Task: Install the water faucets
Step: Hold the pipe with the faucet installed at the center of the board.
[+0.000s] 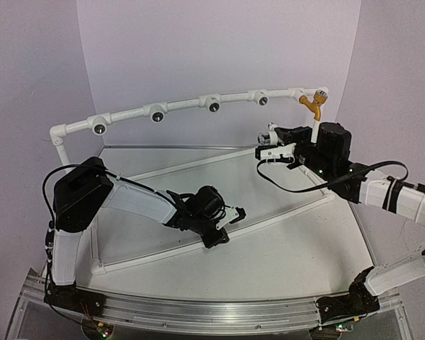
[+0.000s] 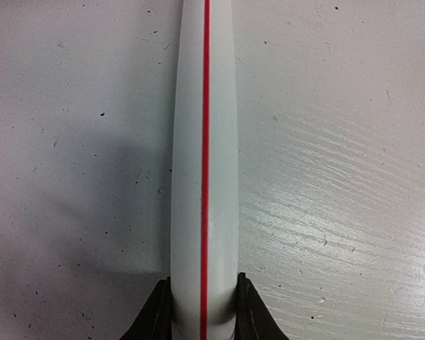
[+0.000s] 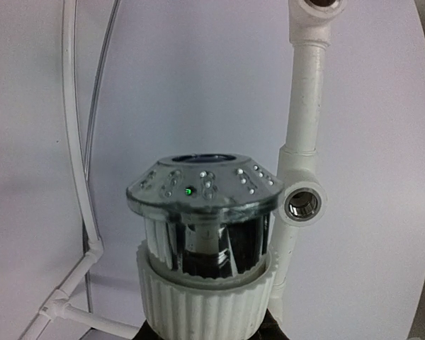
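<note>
The yellow-orange water faucet (image 1: 312, 106) sits in the fitting at the right end of the arched white rail (image 1: 184, 105). My right gripper (image 1: 276, 146) (image 3: 205, 331) is shut on the white faucet (image 1: 270, 134), whose ribbed white collar and silvery head (image 3: 202, 191) fill the right wrist view. An open socket (image 3: 302, 205) on the upright pipe lies just right of that head. My left gripper (image 1: 230, 214) (image 2: 204, 315) is low on the table, its dark fingers (image 2: 156, 315) pressed on both sides of a white pipe with a red stripe (image 2: 191, 177).
The rail carries several open dark sockets (image 1: 157, 115). Frame pipes lie on the table, one running diagonally (image 1: 283, 213) under the left gripper. Another socket (image 3: 319, 6) tops the upright pipe (image 3: 306, 99). Purple walls close in behind and at the sides.
</note>
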`<action>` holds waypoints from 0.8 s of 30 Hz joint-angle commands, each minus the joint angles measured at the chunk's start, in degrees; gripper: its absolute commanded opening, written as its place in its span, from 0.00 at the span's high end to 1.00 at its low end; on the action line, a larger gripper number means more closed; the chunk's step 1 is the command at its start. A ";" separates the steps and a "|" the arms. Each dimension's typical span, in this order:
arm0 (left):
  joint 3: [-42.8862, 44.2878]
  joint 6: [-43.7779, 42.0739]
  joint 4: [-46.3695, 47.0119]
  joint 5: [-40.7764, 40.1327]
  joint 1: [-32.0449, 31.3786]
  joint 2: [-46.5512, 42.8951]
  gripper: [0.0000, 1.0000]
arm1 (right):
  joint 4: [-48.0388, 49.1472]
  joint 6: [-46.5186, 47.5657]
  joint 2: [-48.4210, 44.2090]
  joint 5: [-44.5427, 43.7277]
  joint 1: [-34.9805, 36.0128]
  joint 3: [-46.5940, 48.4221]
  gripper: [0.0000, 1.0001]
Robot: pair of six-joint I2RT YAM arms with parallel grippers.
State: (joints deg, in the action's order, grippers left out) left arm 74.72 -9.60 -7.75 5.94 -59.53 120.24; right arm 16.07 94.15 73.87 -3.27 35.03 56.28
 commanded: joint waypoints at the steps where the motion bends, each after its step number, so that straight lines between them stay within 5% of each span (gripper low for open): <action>1: -4.82 -1.32 -3.93 0.47 0.04 4.30 1.00 | 16.33 6.78 -0.04 2.63 -0.29 1.11 1.00; 24: -13.16 5.54 0.90 0.08 -0.18 4.39 1.00 | 18.62 -0.50 6.29 6.66 -2.88 7.80 1.00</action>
State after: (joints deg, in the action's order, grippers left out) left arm 66.38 -7.87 5.18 7.04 -59.31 118.59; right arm 30.43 96.00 79.82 2.58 32.49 60.14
